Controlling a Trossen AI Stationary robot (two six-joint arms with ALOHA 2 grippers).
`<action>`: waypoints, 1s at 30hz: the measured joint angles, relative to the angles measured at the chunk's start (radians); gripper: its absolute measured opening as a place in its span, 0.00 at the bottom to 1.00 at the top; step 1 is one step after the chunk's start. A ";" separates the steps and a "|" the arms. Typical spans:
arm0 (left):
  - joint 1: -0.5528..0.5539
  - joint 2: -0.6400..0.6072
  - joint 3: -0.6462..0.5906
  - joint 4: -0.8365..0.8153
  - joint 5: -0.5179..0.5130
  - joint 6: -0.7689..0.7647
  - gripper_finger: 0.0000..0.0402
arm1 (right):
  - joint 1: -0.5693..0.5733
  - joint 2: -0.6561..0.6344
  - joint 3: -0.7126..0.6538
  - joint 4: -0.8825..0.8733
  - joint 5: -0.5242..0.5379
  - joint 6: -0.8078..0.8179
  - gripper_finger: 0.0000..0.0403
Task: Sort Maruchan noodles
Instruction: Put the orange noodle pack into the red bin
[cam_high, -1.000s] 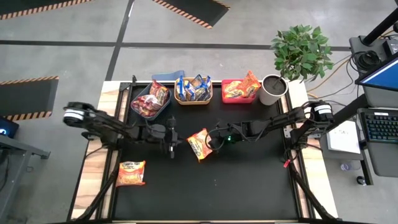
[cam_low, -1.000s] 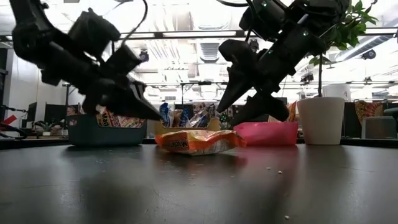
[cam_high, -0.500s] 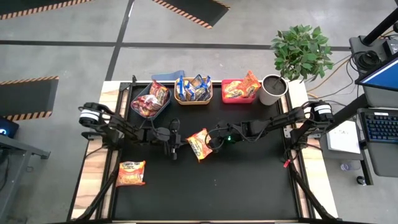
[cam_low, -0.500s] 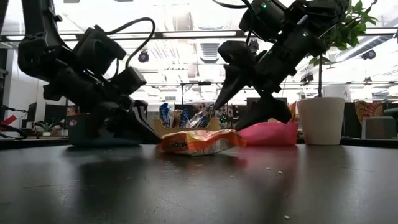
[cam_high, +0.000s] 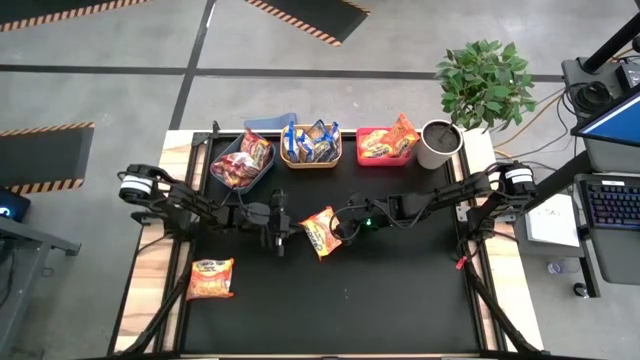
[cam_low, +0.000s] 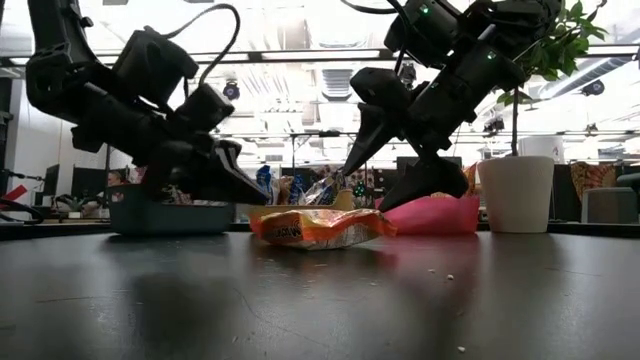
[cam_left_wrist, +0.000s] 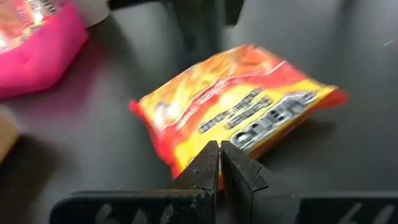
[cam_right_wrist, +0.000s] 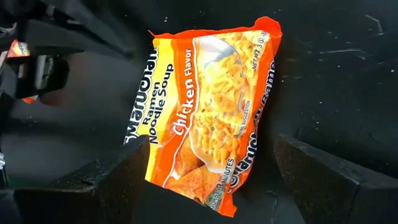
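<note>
Grey concrete floor (cam_high: 120, 90) around table, dark seams crossing it. Orange-and-black hazard-striped mats (cam_high: 300, 15) at top edge, another (cam_high: 40, 155) left of table. Leafy green plant (cam_high: 487, 80) beyond table's far right corner. Desk with keyboard (cam_high: 610, 205) and laptop (cam_high: 612, 125) at right. Low view: open workspace behind, bright ceiling light strips (cam_low: 290, 55), dark monitors (cam_low: 75, 182) at left.

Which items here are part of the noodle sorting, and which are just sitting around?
Part of the job:
- chicken packet at mid-table, between the open right gripper and the shut left gripper
- packet near the left edge
- blue bin, yellow bin, red bin

Lying about:
- white pot
- plant
</note>
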 joint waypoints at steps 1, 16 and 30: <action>0.002 0.003 0.000 -0.005 -0.019 0.008 0.00 | 0.000 0.000 0.000 0.000 0.000 -0.001 0.82; 0.012 0.135 0.014 0.017 -0.057 -0.013 0.00 | 0.000 0.001 0.000 -0.007 0.024 0.001 0.82; 0.012 0.135 0.014 0.016 -0.059 -0.015 0.00 | 0.000 0.001 -0.001 -0.012 0.024 0.028 0.82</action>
